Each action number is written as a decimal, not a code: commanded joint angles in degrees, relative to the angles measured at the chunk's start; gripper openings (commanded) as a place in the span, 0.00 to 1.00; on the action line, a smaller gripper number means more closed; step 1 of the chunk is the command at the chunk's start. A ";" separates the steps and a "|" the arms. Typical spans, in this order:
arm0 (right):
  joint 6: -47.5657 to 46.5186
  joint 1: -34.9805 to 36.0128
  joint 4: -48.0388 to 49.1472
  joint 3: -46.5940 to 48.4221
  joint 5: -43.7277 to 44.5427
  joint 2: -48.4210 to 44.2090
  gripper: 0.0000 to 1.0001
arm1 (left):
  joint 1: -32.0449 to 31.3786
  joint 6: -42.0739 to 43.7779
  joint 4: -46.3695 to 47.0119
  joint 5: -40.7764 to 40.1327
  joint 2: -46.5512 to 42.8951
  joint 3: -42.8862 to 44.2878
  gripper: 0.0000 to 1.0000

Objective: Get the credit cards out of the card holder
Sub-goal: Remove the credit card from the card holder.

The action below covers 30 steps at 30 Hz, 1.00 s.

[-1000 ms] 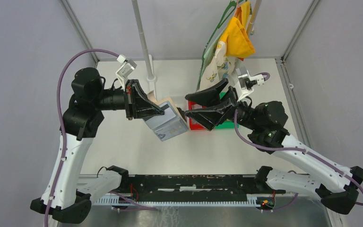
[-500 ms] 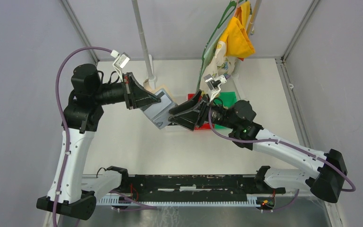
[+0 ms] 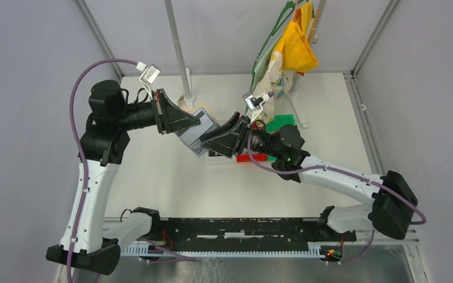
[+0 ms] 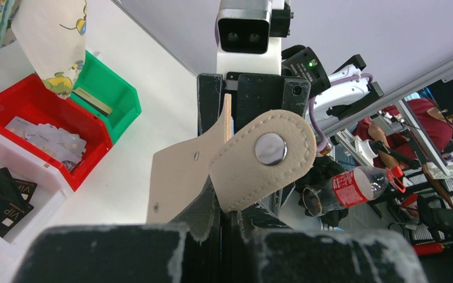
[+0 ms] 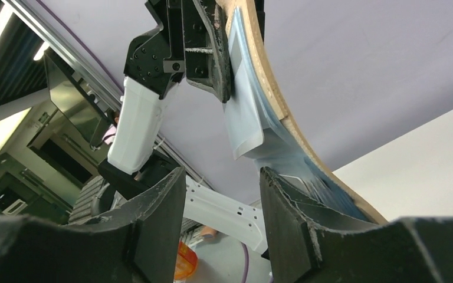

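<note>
A white table (image 3: pixel 153 177) lay below the card holder (image 3: pixel 192 138), pinched tight by the left gripper (image 3: pixel 197 122); the right gripper (image 3: pixel 205 141), jaws spread, sat just beside it, grey walls (image 3: pixel 29 59) around.

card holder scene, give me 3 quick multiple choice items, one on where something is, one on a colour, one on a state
1. Where is the card holder? A flat on the table; B held up in the left gripper; C hanging on the pole.
2. What colour is the bin with the pale cards? A red; B green; C white.
3. How do the right gripper's jaws stand? A shut on a card; B shut on nothing; C open.
Key: 1 B, it is pinched there, in the air; 2 A, the left wrist view shows them in the red one; 3 C, the right wrist view shows a clear gap.
</note>
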 commanded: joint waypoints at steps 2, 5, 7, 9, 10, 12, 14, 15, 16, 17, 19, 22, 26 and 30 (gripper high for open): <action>4.89 0.27 10.82 2.47 0.74 2.24 0.53 | 0.04 -4.19 5.40 0.49 -2.21 -0.77 0.02; 7.42 0.37 15.49 2.46 1.51 3.85 0.49 | 0.04 -3.16 4.79 0.42 -2.69 -1.89 0.02; 8.76 0.36 17.90 2.75 1.89 4.81 0.48 | 0.04 -2.25 4.02 0.21 -2.82 -2.26 0.02; 9.51 0.49 19.33 3.07 2.25 5.67 0.46 | 0.04 -2.36 3.95 0.31 -2.93 -2.54 0.02; 9.71 0.60 19.86 3.07 2.50 6.00 0.45 | 0.00 -2.53 4.08 0.43 -2.92 -2.55 0.02; 10.01 0.84 20.66 2.99 3.15 6.64 0.40 | 0.04 -2.71 4.20 0.51 -2.89 -2.51 0.05; 10.28 1.10 21.57 2.75 3.54 7.16 0.32 | 0.04 -2.90 4.26 1.10 -2.84 -2.55 0.13; 10.52 1.21 22.25 2.45 3.59 7.40 0.28 | 0.09 -3.18 4.40 1.63 -2.74 -2.48 0.16; 10.57 1.20 22.85 1.96 3.60 7.59 0.22 | 0.03 -3.53 4.56 2.29 -2.63 -2.35 0.19; 10.59 1.29 23.55 1.45 3.71 7.59 0.17 | 0.00 -3.98 4.80 3.02 -2.48 -2.17 0.22; 10.60 1.27 24.39 -0.06 4.19 7.16 0.08 | 0.02 -5.30 5.92 5.23 -2.24 -2.11 0.27; 10.09 1.27 25.07 -1.29 4.74 6.54 0.00 | 0.04 -6.14 6.63 7.72 -1.94 -2.03 0.28; 8.97 1.28 24.72 -1.75 4.92 5.86 0.00 | 0.33 -8.58 8.93 9.98 -1.90 -2.00 0.22; 8.57 1.42 24.96 -2.49 4.98 5.52 0.00 | 0.56 -10.82 11.08 10.83 -1.89 -1.78 0.20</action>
